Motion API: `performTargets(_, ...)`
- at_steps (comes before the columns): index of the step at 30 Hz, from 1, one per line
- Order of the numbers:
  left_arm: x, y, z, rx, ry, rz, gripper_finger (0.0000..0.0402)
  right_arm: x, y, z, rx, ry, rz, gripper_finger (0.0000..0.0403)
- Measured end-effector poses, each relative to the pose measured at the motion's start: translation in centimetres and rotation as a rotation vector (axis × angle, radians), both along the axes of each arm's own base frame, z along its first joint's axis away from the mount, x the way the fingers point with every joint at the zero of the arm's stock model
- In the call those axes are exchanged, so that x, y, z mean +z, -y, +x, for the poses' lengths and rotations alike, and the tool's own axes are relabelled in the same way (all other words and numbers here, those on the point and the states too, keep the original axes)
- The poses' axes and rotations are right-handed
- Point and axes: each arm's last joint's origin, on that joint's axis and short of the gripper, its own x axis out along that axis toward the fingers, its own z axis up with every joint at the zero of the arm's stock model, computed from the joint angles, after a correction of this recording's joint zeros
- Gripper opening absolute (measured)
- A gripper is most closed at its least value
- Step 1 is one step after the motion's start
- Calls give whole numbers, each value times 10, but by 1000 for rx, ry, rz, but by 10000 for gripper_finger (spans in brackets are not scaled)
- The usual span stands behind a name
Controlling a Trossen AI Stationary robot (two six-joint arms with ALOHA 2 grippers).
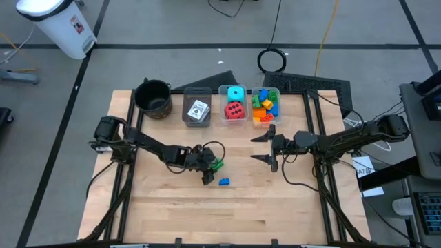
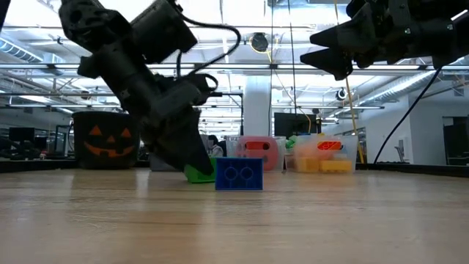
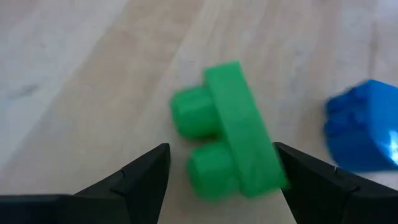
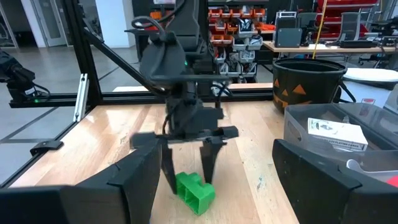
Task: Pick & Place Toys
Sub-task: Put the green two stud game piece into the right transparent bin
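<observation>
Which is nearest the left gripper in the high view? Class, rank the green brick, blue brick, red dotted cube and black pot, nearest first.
1. Green brick, between the left gripper fingers.
2. Blue brick, just beside on the table.
3. Red dotted cube, in its bin.
4. Black pot, far corner.

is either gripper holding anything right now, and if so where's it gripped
Nothing held. The left gripper stands open astride the green brick, fingers beside its ends. The right gripper hangs open, empty.

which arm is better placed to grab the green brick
Left. The left gripper is down at the table, open jaws either side of the green brick. The right gripper hangs open, raised and off to the side.
</observation>
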Motion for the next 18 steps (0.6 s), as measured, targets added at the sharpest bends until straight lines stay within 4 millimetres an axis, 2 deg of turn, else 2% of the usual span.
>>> performTargets(5, -2, -9, 1, -36, -21, 96, 285, -1, 0, 0, 0, -5, 0, 279)
performTargets(12, -2, -4, 1, -244, -37, 290, 282, -1, 0, 0, 0, -7, -1, 279)
performTargets(15, -2, -2, 1, -290, -39, 325, 260, -1, 0, 0, 0, -7, -1, 279)
performTargets(18, -2, -2, 1, -306, -38, 334, 219, -1, 0, 0, 0, -7, -1, 279)
